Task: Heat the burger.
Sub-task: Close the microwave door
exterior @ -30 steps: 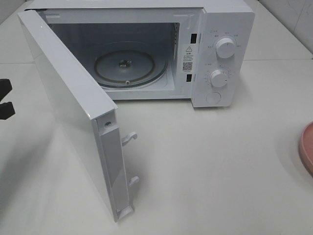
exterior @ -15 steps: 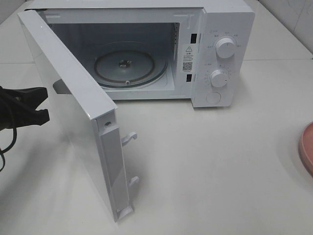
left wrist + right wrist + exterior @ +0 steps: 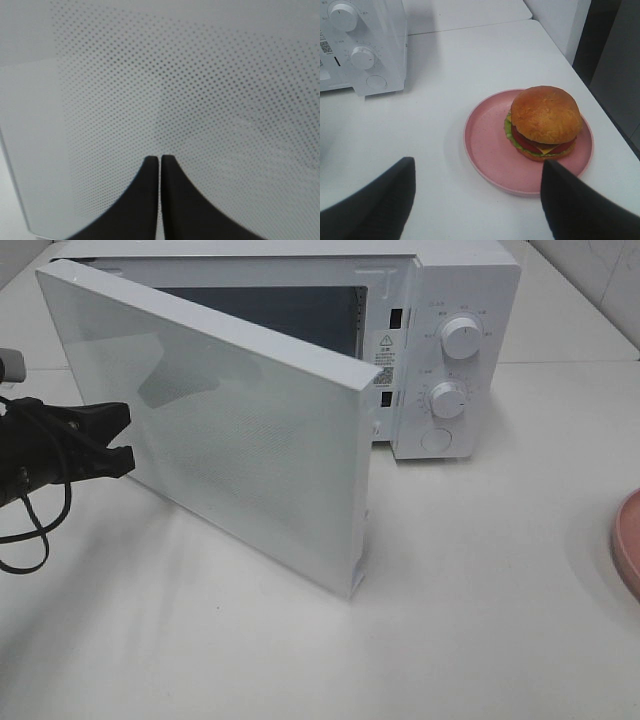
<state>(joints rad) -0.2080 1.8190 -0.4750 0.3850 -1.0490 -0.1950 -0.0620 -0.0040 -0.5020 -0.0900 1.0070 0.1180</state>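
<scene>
The burger (image 3: 545,122), with a brown bun and green lettuce, sits on a round pink plate (image 3: 485,145) in the right wrist view. My right gripper (image 3: 477,165) hovers open just short of the plate, holding nothing. In the exterior view only the plate's edge (image 3: 630,540) shows at the far right; the burger is out of that view. The white microwave (image 3: 450,340) stands at the back with its door (image 3: 250,430) half swung in. My left gripper (image 3: 130,440) is shut, its tips (image 3: 160,159) against the door's dotted outer face (image 3: 175,75).
The microwave's two knobs and round button (image 3: 437,440) face the front on its right panel. The same panel (image 3: 360,45) shows in the right wrist view, to the side of the plate. A black cable (image 3: 30,540) trails from the left arm.
The left gripper came in from the left edge and moved right against the door. The door swung from wide open to half closed, hiding the glass turntable. The right gripper stayed put.
</scene>
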